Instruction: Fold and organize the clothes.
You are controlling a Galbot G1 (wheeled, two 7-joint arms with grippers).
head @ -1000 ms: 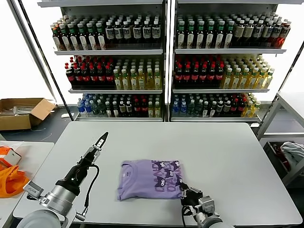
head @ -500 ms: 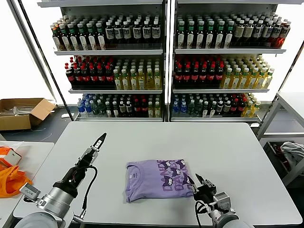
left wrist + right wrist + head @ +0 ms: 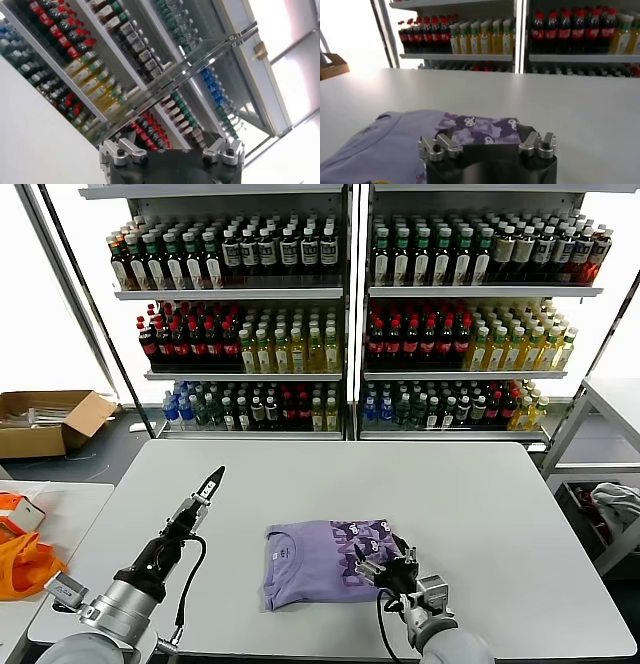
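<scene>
The light purple short-sleeved T-shirt of thin soft fabric (image 3: 322,562) was seen lying folded into a flat rectangle on the pale grey rectangular table (image 3: 480,514), a little toward the near edge and close to the middle of its width. Its long axis was laid across the table from left to right. The collar with a small white label was turned toward the robot's left, and the dark purple-and-white graphic print was shown on the half toward the robot's right.

The right gripper (image 3: 385,564) was placed over the printed right end of the shirt, with its fingers spread apart and nothing pinched between them; whether the cloth was touched could not be told. In the right wrist view the shirt (image 3: 395,140) was seen just beyond the gripper's black body.

The left gripper (image 3: 212,482) was held raised above the table's left part, well apart from the shirt, its fingers spread and nothing held.

Tall shelves of coloured drink bottles (image 3: 300,334) were ranged behind the table.
</scene>
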